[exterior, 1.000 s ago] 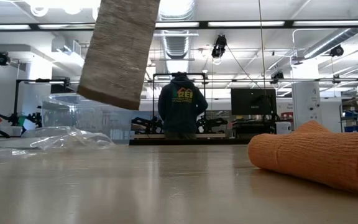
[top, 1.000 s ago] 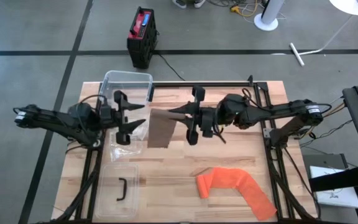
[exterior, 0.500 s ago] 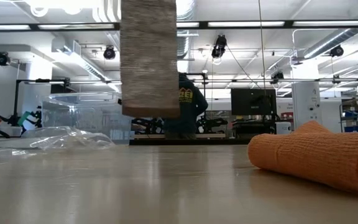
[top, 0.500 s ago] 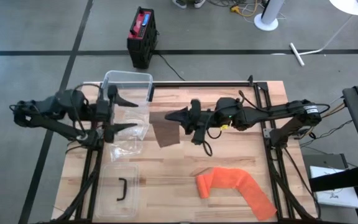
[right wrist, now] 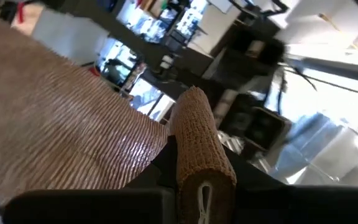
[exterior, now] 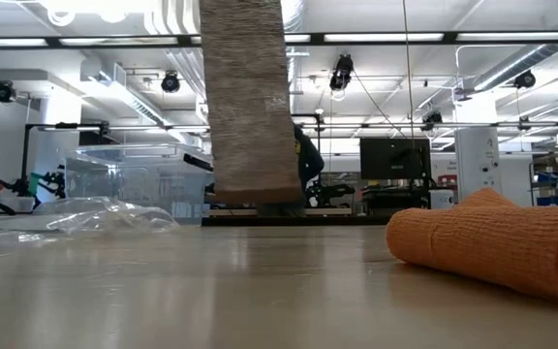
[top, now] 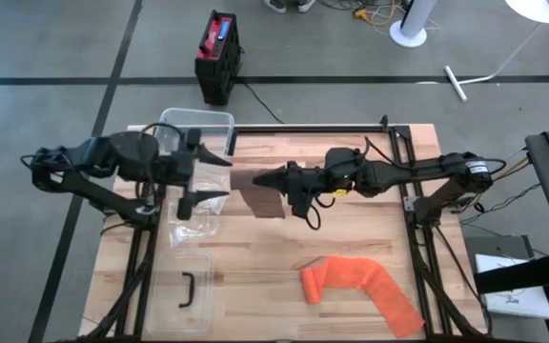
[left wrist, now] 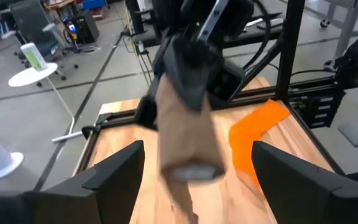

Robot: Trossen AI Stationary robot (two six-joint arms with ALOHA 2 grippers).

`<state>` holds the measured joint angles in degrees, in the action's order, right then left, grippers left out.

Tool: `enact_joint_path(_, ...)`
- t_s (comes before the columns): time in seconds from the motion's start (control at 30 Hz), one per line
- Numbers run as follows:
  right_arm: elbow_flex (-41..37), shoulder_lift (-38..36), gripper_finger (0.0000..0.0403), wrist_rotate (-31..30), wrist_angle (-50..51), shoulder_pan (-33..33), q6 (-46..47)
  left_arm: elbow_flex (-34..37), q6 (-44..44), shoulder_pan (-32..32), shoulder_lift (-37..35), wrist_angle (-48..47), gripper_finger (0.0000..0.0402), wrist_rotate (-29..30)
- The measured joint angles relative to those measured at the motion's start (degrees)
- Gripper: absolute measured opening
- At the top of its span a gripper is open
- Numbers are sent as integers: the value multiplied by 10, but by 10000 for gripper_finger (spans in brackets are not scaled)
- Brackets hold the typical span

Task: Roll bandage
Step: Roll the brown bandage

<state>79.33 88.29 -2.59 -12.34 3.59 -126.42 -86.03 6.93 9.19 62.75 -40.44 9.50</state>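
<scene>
The brown bandage hangs in the air over the middle of the wooden table. It does not touch the table. Its long side points straight down, like a flat ribbon. The top end is a small tight roll, and the right gripper pinches that roll. Its fingers are nearly closed on it.

The left gripper is just to the left of the bandage. It is not touching it. Its two fingers are spread wide and hold nothing. In the left wrist view the bandage hangs straight ahead between those fingers, so the bandage lies to the right of the left gripper. I think the left gripper needs to move right and take hold of the loose hanging part so the right one can wind it up.

There are two bandages. The second is an orange bandage, lying flat on the table, well to the right of the brown one and nearer the front edge. Left of the brown bandage there is one clear box, one clear bag and one clear lid.

There are two arms.
</scene>
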Motion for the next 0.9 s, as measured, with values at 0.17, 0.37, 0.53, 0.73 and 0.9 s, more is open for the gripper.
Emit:
enact_joint_path(0.17,0,0,43,0,17,-4,-33,-37,12,0,49,-11,295,0)
enact_joint_path(0.37,0,0,43,0,16,-4,-81,-51,3,0,81,-16,293,0)
enact_joint_path(0.53,0,0,43,0,17,-4,-99,-51,-21,-1,83,-19,279,3)
enact_joint_path(0.73,0,4,43,10,13,-4,-151,-51,-45,-7,83,-29,264,5)
enact_joint_path(0.9,0,6,43,25,13,-4,-165,-51,-56,-16,86,-49,253,5)
